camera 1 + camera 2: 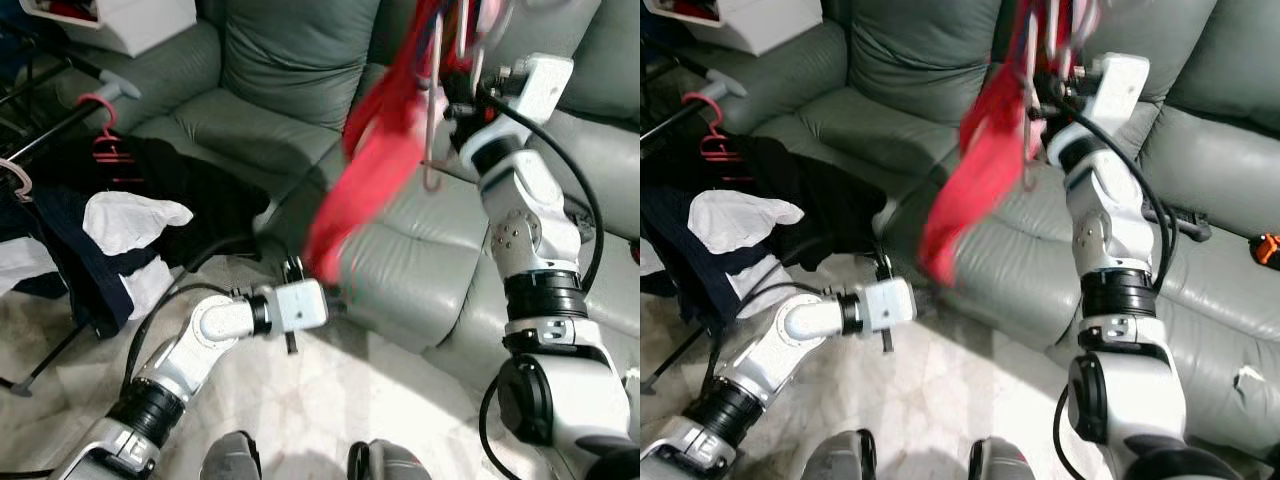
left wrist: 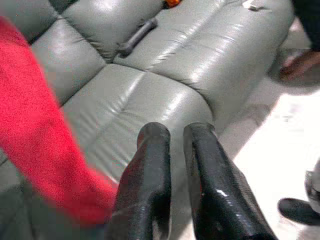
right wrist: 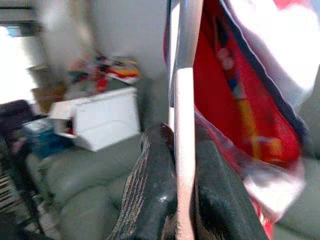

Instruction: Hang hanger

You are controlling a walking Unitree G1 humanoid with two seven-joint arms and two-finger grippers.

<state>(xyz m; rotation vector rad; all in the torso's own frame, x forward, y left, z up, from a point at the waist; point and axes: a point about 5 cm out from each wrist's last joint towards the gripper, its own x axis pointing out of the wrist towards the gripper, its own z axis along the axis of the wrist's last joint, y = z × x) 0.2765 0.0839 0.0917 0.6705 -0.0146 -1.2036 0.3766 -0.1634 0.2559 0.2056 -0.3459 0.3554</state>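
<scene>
Sofa first: the grey-green leather sofa (image 1: 300, 90) spans the whole scene ahead of you, its seat cushions running from upper left to lower right. To your left a black metal clothes rack (image 1: 45, 130) carries a dark navy and white garment (image 1: 90, 250) and a red plastic hanger (image 1: 105, 135), with a white storage box (image 1: 130, 22) behind it on the sofa arm. A blurred red cloth garment (image 1: 375, 160) hangs in mid-air before the sofa, draped from the pale pink plastic hanger (image 3: 184, 115) that your right tool (image 3: 175, 150) holds high, near the top of the head views. In the right wrist view you see its two black fingers pressed together on the hanger's straight bar, which runs upright between them. Your left tool (image 2: 175, 150) reaches low toward the front of the seat cushion, just beside the garment's lower end; its fingers stand slightly apart with nothing between them. A small black handle-like object (image 2: 137, 36) lies on the cushion farther off.
</scene>
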